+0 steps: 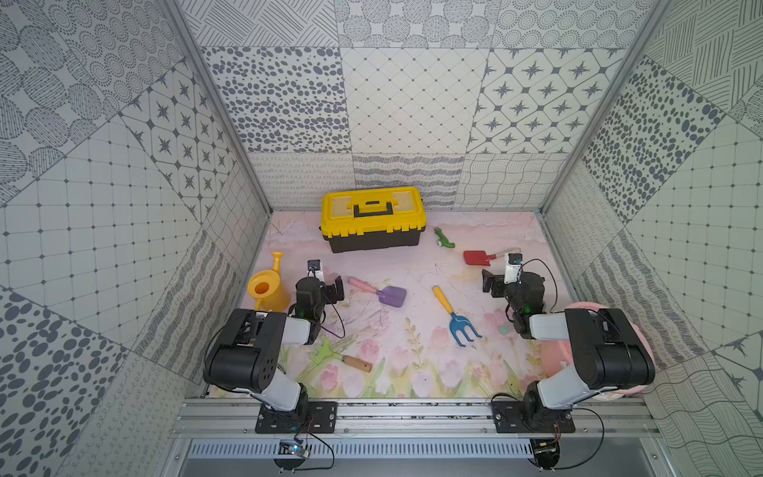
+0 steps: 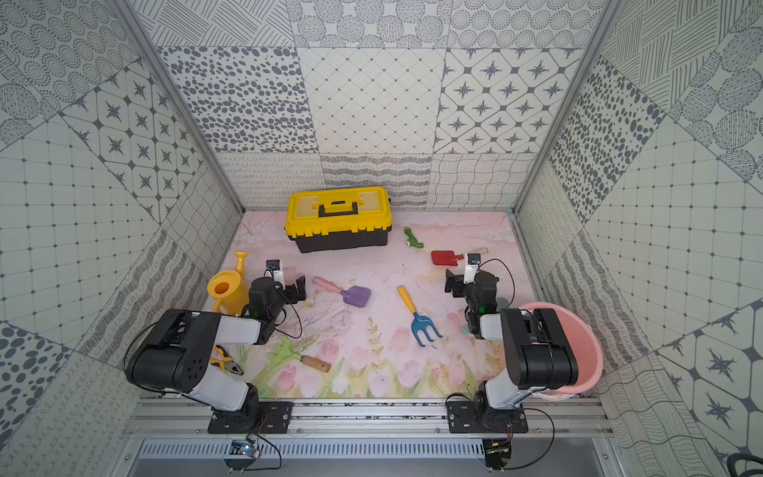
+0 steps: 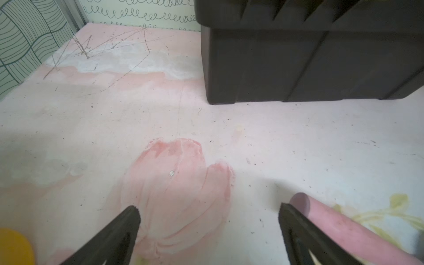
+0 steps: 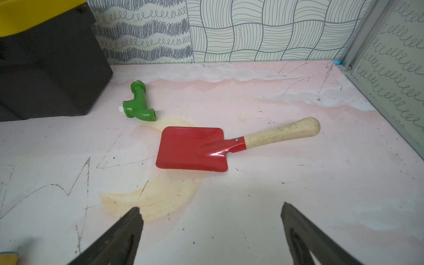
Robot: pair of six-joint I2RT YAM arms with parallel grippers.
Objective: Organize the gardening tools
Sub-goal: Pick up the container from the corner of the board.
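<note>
Tools: red spade (image 4: 192,149), purple scoop (image 1: 390,295), blue fork (image 1: 458,322), green rake (image 1: 330,353) and yellow watering can (image 1: 268,289) are lying scattered over the surface (image 1: 417,264), none stowed yet.
Left claw (image 3: 206,211): hanging spread and empty just beside the scoop's handle, probably lining up for it.
Right claw (image 4: 210,211): hanging spread and empty, facing the spade.
Toolbox (image 1: 373,219): sitting shut at the far edge.
Room: the middle is lying open; the spade is sitting near the right wall (image 4: 390,68).

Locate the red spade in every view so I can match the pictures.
Top view: red spade, right of the toolbox, slightly nearer.
Top view: red spade, same place.
Left wrist: not in it.
Right wrist: red spade, mid-frame, lying flat.
Shared landmark: the toolbox, its black base in both wrist views.
</note>
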